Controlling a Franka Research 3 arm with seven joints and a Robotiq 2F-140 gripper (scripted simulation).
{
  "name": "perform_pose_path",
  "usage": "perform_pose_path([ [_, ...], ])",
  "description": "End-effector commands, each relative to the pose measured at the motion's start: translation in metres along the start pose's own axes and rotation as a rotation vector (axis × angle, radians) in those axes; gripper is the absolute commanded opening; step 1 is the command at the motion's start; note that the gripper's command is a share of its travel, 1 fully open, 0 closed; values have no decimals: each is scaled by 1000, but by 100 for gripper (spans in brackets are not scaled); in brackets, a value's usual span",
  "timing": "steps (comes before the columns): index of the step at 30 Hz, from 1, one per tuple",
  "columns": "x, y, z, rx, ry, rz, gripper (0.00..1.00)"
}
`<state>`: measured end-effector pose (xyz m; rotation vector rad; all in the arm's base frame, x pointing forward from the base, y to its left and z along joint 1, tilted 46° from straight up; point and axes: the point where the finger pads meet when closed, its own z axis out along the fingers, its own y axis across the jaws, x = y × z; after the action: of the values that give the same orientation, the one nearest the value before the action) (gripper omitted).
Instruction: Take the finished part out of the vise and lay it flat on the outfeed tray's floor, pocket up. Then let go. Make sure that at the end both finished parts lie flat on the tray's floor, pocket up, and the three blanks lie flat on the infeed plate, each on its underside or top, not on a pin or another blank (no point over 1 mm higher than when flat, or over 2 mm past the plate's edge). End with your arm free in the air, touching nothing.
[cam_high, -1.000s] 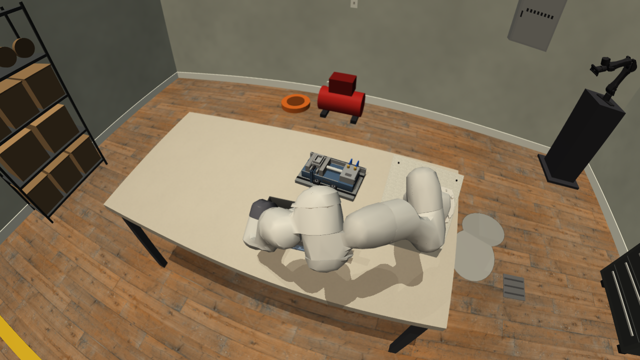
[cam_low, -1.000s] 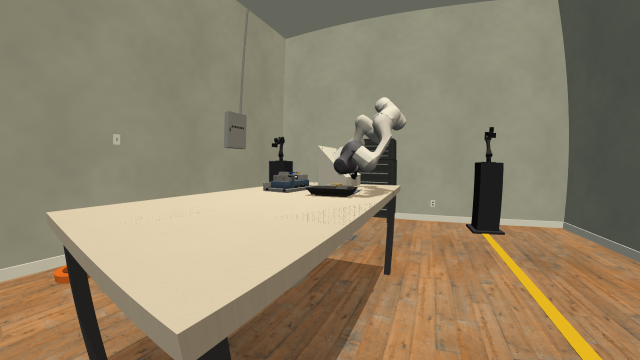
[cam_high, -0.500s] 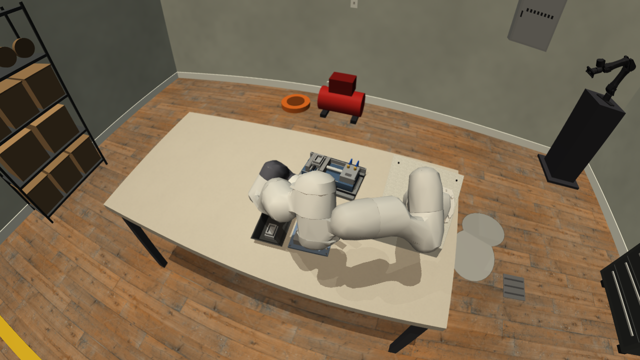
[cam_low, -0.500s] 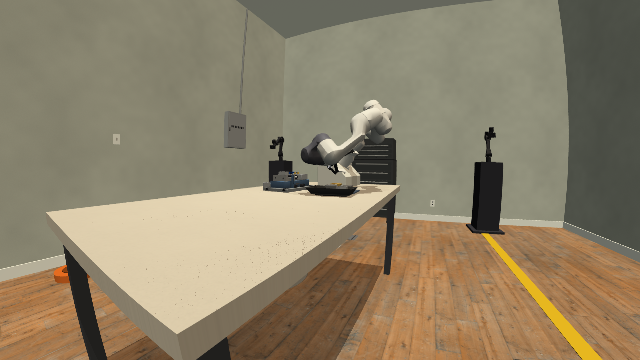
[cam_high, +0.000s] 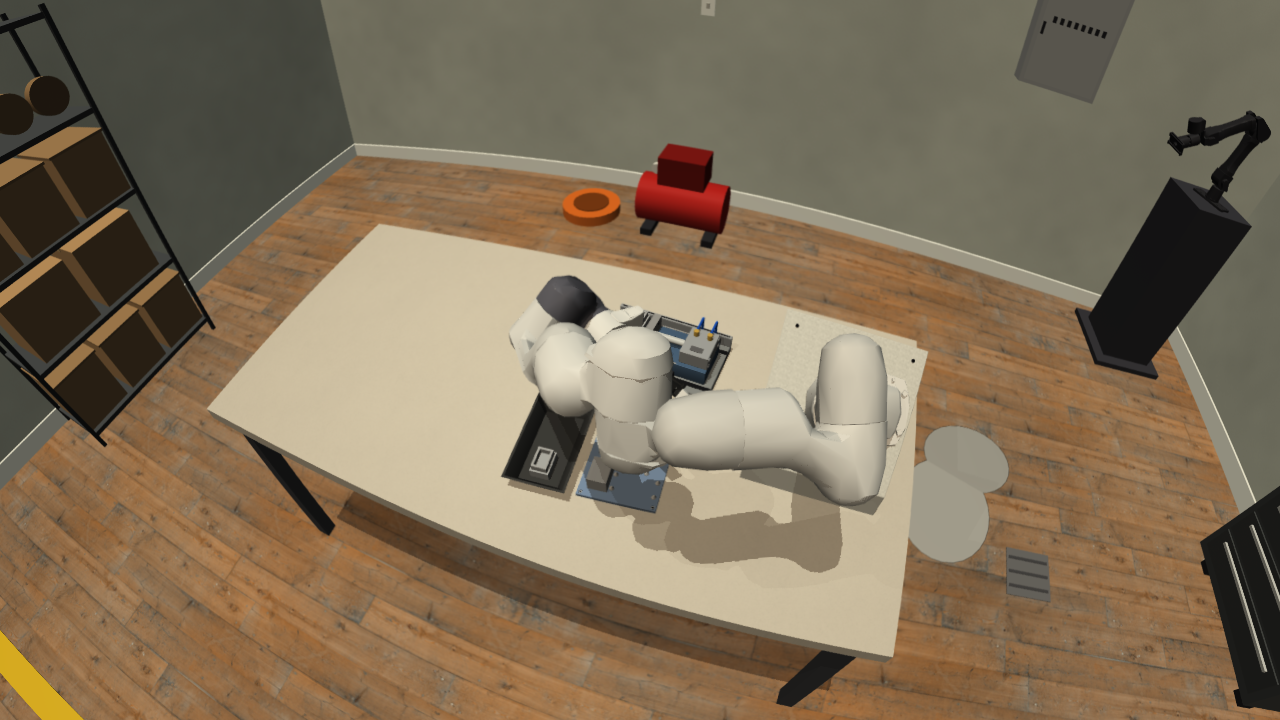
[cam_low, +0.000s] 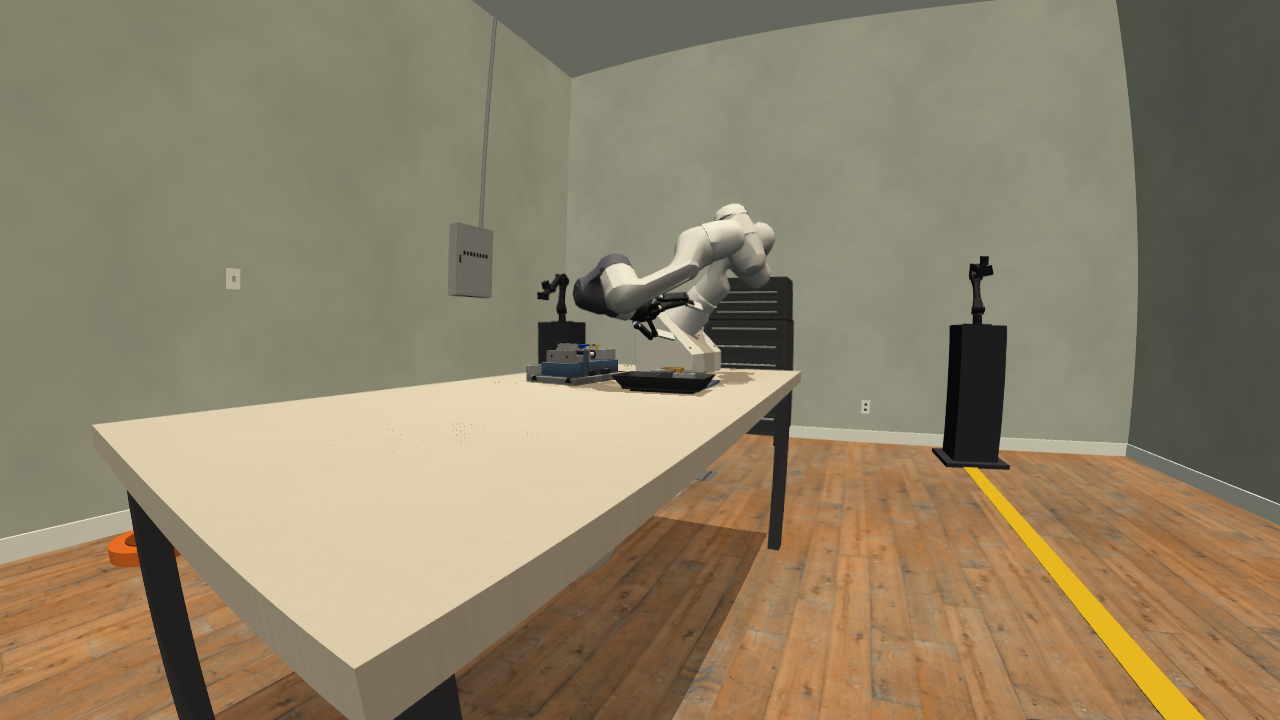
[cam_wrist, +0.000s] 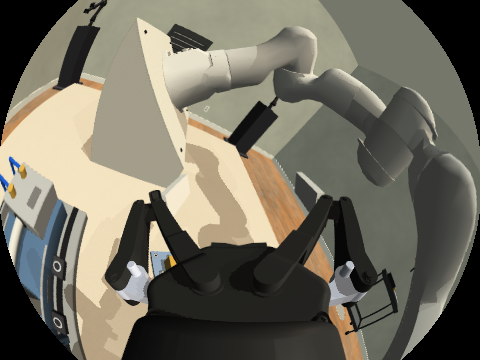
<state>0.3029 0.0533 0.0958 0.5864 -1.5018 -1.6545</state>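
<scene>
The dark outfeed tray (cam_high: 521, 445) (cam_low: 666, 382) stands near the table's front edge. A light grey square part (cam_high: 543, 460) with a recess on its upper face lies flat on the tray's floor. The blue and grey vise (cam_high: 693, 347) (cam_low: 574, 364) (cam_wrist: 34, 227) stands behind the tray, partly hidden by my arm. My gripper (cam_low: 648, 320) (cam_wrist: 241, 183) is open and empty. It hangs tilted above the table between the vise and the tray, apart from both. The top view hides it under the arm.
A blue-grey plate (cam_high: 640, 490) with small blocks lies right of the tray under my arm. A pale wedge-shaped panel (cam_wrist: 134, 114) stands on the table ahead of the fingers. A red compressor (cam_high: 682, 201) and an orange ring (cam_high: 590, 205) sit on the floor behind the table.
</scene>
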Motion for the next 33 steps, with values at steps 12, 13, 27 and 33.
perform_pose_path([
  [12, 9, -16, -45, -60, -220, 270, 100],
  [13, 10, -17, -47, -62, -229, 279, 100],
  [27, 12, -21, -54, -70, -260, 308, 100],
  [33, 12, -21, -54, -70, -260, 308, 100],
])
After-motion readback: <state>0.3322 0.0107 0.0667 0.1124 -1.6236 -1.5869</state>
